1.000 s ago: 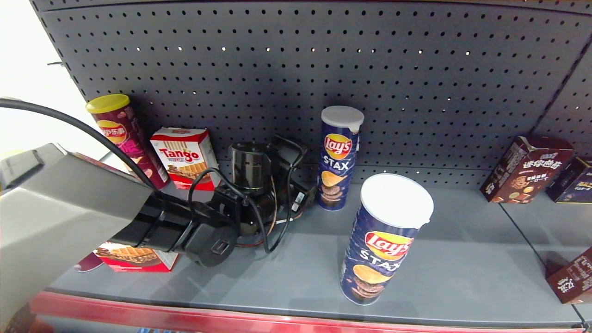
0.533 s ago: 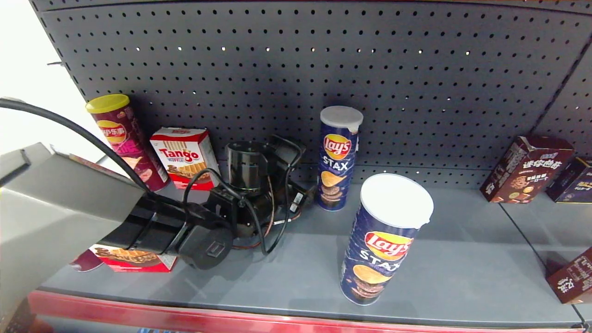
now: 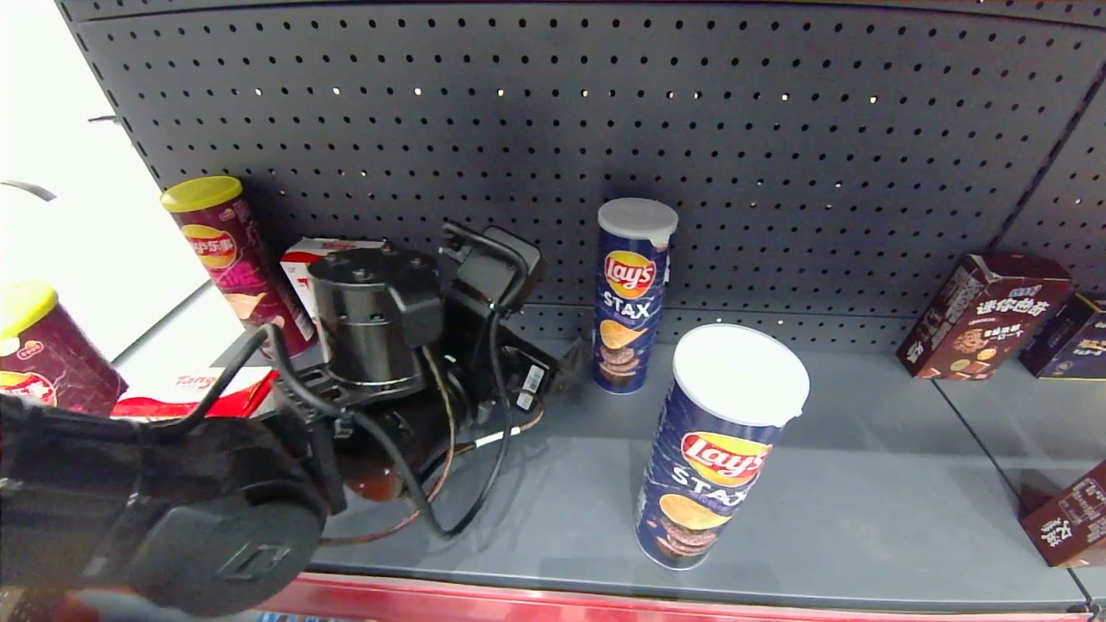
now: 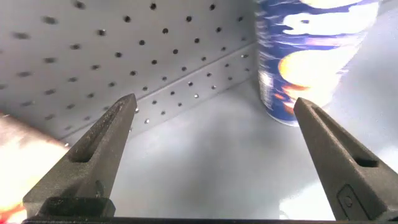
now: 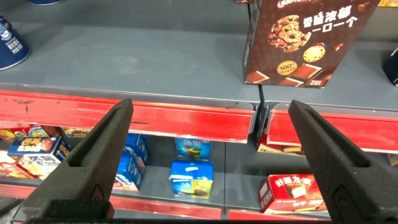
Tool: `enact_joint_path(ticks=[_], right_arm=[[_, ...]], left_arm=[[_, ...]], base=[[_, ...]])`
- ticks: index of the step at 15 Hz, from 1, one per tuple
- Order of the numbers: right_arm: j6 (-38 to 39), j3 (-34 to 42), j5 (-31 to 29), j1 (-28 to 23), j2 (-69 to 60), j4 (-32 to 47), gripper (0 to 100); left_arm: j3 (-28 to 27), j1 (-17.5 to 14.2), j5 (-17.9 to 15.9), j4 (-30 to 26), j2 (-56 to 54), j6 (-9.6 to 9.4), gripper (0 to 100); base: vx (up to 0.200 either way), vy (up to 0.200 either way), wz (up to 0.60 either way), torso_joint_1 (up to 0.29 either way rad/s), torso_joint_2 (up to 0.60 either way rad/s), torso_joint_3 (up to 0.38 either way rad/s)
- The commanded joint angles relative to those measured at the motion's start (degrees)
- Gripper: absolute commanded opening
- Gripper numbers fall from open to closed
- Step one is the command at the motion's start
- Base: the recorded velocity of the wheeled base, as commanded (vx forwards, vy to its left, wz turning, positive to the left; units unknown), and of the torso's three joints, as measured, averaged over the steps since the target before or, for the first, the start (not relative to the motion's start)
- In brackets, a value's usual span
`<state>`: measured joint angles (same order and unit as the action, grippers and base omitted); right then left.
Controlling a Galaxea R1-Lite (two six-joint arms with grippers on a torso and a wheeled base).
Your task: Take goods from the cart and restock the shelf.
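Note:
Two blue chip cans stand upright on the grey shelf (image 3: 864, 484): one at the back by the pegboard (image 3: 635, 294), one nearer the front edge (image 3: 721, 441). My left gripper (image 3: 560, 361) sits low over the shelf just left of the back can, apart from it. In the left wrist view this gripper (image 4: 214, 106) is open and empty, with the back blue can (image 4: 311, 56) off to one side beyond its fingers. My right gripper (image 5: 209, 109) is open and empty in front of the shelf's red edge (image 5: 186, 112).
A maroon can with a yellow lid (image 3: 233, 259) and a red wafer box (image 3: 298, 259) stand behind my left arm; another maroon can (image 3: 43, 354) is at the far left. Brown cookie boxes (image 3: 981, 315) sit at the right. Boxed goods (image 5: 193, 177) fill the lower shelf.
My left arm has drawn back from the shelf toward the front left and risen, its wrist now nearer the camera. The gripper stays open. The cans have not moved.

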<state>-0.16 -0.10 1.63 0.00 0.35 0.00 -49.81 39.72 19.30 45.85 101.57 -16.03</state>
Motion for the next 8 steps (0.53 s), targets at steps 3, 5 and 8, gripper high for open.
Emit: enact_joint_path(ticks=[3, 5, 8], right_arm=[[-0.02, 0.01, 0.04, 0.00, 0.09, 0.00, 100], [-0.02, 0.01, 0.04, 0.00, 0.09, 0.00, 100], [-0.02, 0.01, 0.04, 0.00, 0.09, 0.09, 100]], left_arm=[[10.44, 3.35, 3.20, 0.21, -14.12, 0.03, 100], [13.69, 4.58, 3.29, 0.12, -17.99, -0.05, 100], [15.71, 4.76, 3.73, 0.21, -18.69, 0.03, 100]], base=[[0.000, 0.000, 0.00, 0.000, 0.00, 0.000], [0.000, 0.000, 0.00, 0.000, 0.00, 0.000], [0.000, 0.000, 0.00, 0.000, 0.00, 0.000]])
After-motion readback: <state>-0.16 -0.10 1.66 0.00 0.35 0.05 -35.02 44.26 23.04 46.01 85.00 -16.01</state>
